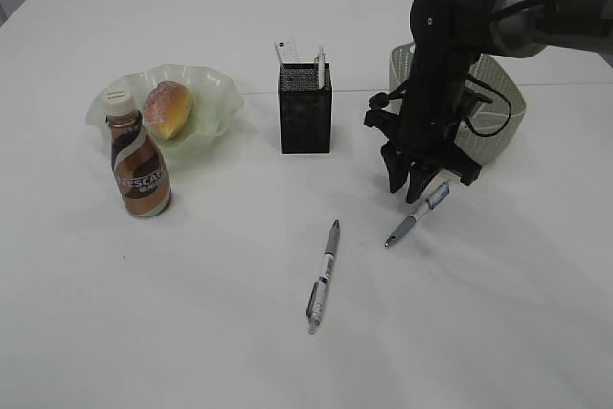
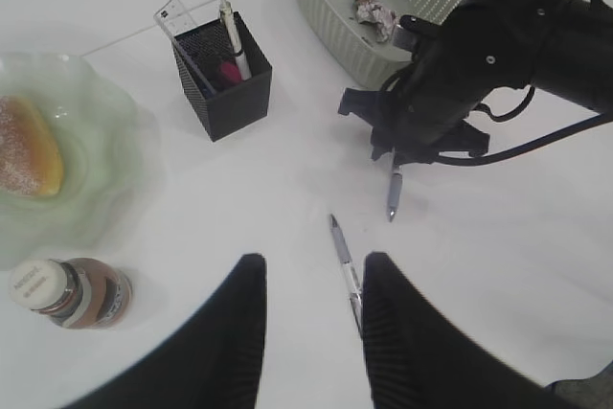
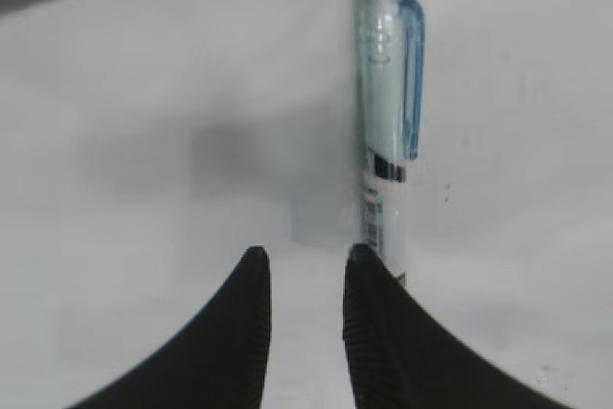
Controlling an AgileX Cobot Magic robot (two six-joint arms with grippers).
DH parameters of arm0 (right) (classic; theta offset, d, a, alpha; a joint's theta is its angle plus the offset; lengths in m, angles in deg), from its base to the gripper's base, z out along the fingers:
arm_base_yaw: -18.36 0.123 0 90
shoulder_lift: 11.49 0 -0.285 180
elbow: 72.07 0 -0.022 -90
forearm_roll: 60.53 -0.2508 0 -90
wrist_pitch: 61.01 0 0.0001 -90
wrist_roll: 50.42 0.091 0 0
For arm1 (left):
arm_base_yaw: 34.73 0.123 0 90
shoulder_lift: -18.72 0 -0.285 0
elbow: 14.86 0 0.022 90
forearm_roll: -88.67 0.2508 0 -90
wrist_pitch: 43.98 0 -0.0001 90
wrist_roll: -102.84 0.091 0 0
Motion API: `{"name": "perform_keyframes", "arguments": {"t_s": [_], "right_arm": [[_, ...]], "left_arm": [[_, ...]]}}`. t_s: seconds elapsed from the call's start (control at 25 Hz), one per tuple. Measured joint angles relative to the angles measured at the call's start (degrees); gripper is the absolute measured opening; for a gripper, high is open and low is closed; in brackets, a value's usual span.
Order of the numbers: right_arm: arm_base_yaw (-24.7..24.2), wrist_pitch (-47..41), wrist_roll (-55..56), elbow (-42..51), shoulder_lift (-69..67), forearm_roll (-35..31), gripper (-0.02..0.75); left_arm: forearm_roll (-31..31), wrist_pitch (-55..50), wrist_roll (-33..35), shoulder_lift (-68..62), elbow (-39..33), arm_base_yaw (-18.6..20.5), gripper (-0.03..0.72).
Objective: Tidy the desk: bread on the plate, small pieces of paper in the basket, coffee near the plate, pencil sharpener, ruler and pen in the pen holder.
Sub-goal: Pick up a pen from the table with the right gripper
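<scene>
My right gripper (image 1: 410, 187) hangs low over a clear pen with a blue clip (image 1: 419, 213) lying on the table. In the right wrist view its jaws (image 3: 305, 258) are open with only bare table between them. That pen (image 3: 386, 112) lies beside the right finger, outside the gap. A grey pen (image 1: 324, 275) lies nearer the front. My left gripper (image 2: 311, 265) is open and empty, held up high, out of the high view. The black pen holder (image 1: 306, 112) holds a ruler (image 1: 286, 52), a pen (image 1: 320, 56) and something pink (image 2: 230, 72). Bread (image 1: 168, 108) lies on the plate (image 1: 215, 93), with the coffee bottle (image 1: 140, 165) beside it.
The pale green basket (image 1: 503, 112) stands behind the right arm, with a crumpled piece of paper (image 2: 374, 11) inside. The white table reaches well beyond the objects on every side.
</scene>
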Motion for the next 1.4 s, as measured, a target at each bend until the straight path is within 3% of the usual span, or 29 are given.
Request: {"name": "perform_keyframes", "arguments": {"t_s": [1.4], "right_arm": [[1.8,-0.4,-9.1,0.0,4.1,-0.5,0.224]], "left_arm": [[0.0,-0.1,0.0,0.0,0.0,0.0,0.247]]}}
